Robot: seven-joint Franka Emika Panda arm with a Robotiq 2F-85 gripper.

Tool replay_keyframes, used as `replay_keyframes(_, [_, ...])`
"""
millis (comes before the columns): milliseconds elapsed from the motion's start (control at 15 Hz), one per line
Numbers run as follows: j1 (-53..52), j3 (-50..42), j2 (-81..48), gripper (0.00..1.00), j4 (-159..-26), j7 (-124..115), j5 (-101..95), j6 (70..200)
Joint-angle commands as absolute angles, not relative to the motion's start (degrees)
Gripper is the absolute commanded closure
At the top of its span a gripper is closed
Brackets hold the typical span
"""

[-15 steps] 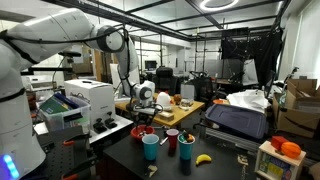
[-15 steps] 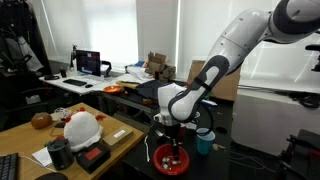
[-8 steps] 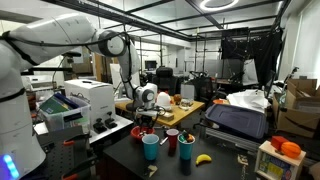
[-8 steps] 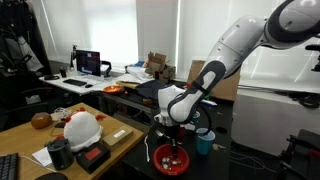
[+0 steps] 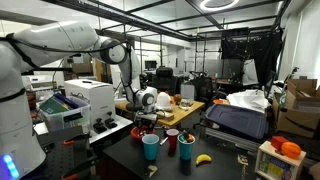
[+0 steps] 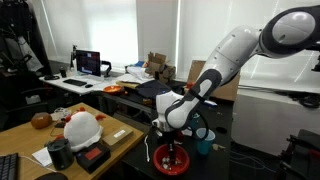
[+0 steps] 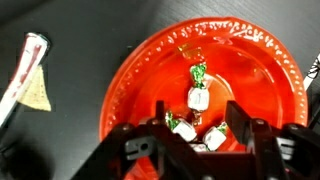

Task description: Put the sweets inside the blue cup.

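Sweets (image 7: 198, 96): small wrapped pieces, white with green twists, lying in the red plate (image 7: 130, 90), one near its middle and a few bunched toward the lower edge of the wrist view. None in the blue cup (image 5: 151, 148) as far as the pictures show; only the upper part of its inside is visible. Blue cup upright on the dark bench (image 5: 120, 160), just beside the red plate (image 5: 141, 133); in an exterior view the cup (image 6: 204, 142) sits behind the plate (image 6: 180, 167) and close to it. Your gripper (image 7: 200, 138) is low over the plate, fingers pointing down, jaws partway apart with the bunched sweets in the gap; cannot tell whether the pads touch any of them. In both exterior views the gripper (image 5: 145, 120) (image 6: 166, 141) hangs right over the plate. Red cup (image 5: 172, 141) stands next to the blue one, second blue cup (image 5: 186, 149) beyond it, banana (image 5: 203, 158) further out on the same bench
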State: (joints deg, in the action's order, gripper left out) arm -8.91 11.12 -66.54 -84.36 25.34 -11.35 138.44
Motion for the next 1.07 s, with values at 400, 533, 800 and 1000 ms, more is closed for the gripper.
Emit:
replay_keyframes(400, [-9.5, 11.4, -69.6, 0.62, -82.4, 24.1, -10.9, 138.2])
replay_keyframes(533, [-9.4, 11.3, -69.1, 0.7, -82.9, 24.0, -10.9, 138.6])
replay_keyframes(800, [-8.7, 11.2, -68.0, 0.99, -84.2, 23.7, -10.8, 139.3])
replay_keyframes(1000, [-8.6, 10.8, -66.9, 0.97, -85.7, 22.7, -10.9, 139.7])
